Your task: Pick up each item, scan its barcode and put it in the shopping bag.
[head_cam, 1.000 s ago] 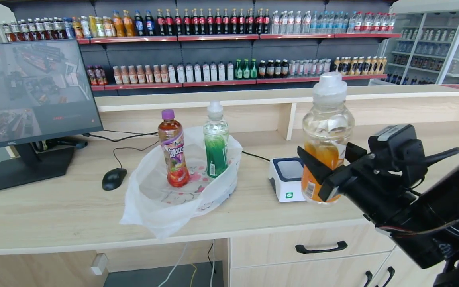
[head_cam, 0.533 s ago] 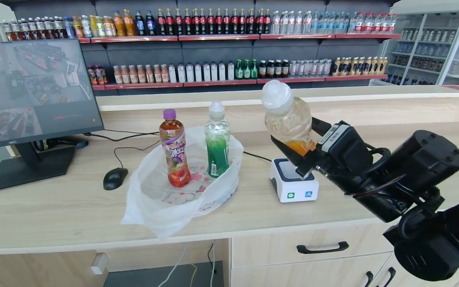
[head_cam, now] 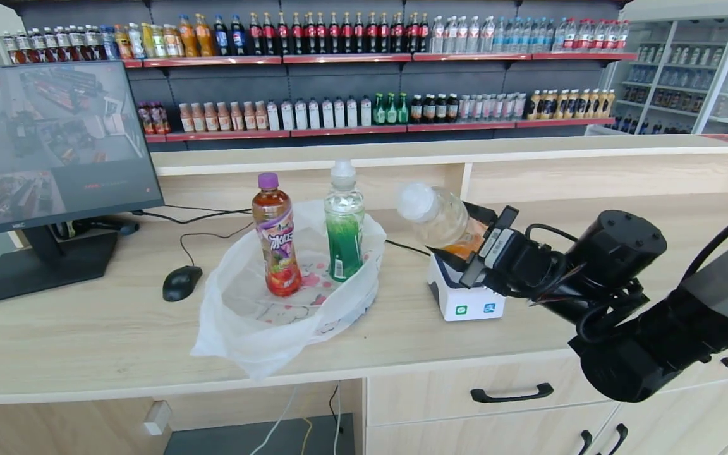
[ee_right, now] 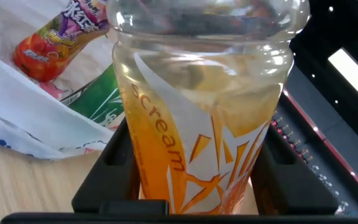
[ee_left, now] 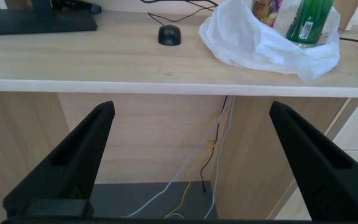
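My right gripper (head_cam: 465, 236) is shut on an orange drink bottle (head_cam: 441, 218) with a white cap. The bottle is tipped nearly flat, cap toward the bag, just above the white barcode scanner (head_cam: 466, 298). In the right wrist view the orange bottle (ee_right: 197, 124) sits between the black fingers (ee_right: 107, 171). The white shopping bag (head_cam: 256, 316) lies open on the counter and holds a red drink bottle (head_cam: 275, 240) and a green bottle (head_cam: 344, 230), both upright. My left gripper (ee_left: 191, 162) hangs open below the counter edge.
A monitor (head_cam: 48, 145) stands at the counter's left with a black mouse (head_cam: 181, 282) and cables beside it. A raised wooden ledge (head_cam: 452, 158) runs behind the counter. Drawers (head_cam: 509, 393) sit below the front edge. Stocked drink shelves line the back wall.
My right arm has swung the orange bottle from upright to nearly flat. It moved left and down until the bottle hangs over the scanner. The bag and its bottles stayed put.
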Motion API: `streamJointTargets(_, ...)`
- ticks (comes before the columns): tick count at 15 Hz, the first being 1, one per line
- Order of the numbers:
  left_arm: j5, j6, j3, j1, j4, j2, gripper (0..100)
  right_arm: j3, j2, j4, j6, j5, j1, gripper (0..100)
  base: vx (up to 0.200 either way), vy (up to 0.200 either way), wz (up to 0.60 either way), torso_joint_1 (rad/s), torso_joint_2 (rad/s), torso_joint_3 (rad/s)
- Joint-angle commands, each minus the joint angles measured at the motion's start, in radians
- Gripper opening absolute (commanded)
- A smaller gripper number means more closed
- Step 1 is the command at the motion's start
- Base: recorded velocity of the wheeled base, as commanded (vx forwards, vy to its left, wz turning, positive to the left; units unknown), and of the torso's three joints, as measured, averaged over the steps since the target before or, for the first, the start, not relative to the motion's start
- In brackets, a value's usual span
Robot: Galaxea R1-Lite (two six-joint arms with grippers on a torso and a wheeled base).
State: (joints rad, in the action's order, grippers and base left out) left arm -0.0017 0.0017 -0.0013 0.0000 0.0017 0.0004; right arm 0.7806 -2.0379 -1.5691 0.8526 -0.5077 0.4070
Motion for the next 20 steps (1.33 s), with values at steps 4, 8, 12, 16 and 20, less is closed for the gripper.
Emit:
streamJointTargets(4, 0.0, 0.0, 0.0, 0.0, 0.0, 0.0, 100, -0.021, -0.024, -0.002, 0.068, -0.123, -0.083, 0, 0.0, 0.0, 0.0, 0.0, 0.0, 0.0)
streamJointTargets(8, 0.0, 0.0, 0.001, 0.0, 0.0, 0.0, 100, -0.006, -0.042, -0.002, 0.085, -0.173, -0.111, 0, 0.0, 0.0, 0.0, 0.0, 0.0, 0.0)
streamJointTargets(12, 0.0, 0.0, 0.0, 0.0, 0.0, 0.0, 100, 0.022, -0.062, -0.002, 0.085, -0.2, -0.112, 0, 0.0, 0.0, 0.0, 0.0, 0.0, 0.0)
streamJointTargets(16, 0.0, 0.0, 0.0, 0.0, 0.0, 0.0, 100, 0.022, -0.062, -0.002, 0.094, -0.224, -0.112, 0, 0.0, 0.0, 0.0, 0.0, 0.0, 0.0)
streamJointTargets(20, 0.0, 0.0, 0.0, 0.0, 0.0, 0.0, 100, 0.023, -0.061, -0.002, 0.099, -0.226, -0.111, 0, 0.0, 0.0, 0.0, 0.0, 0.0, 0.0)
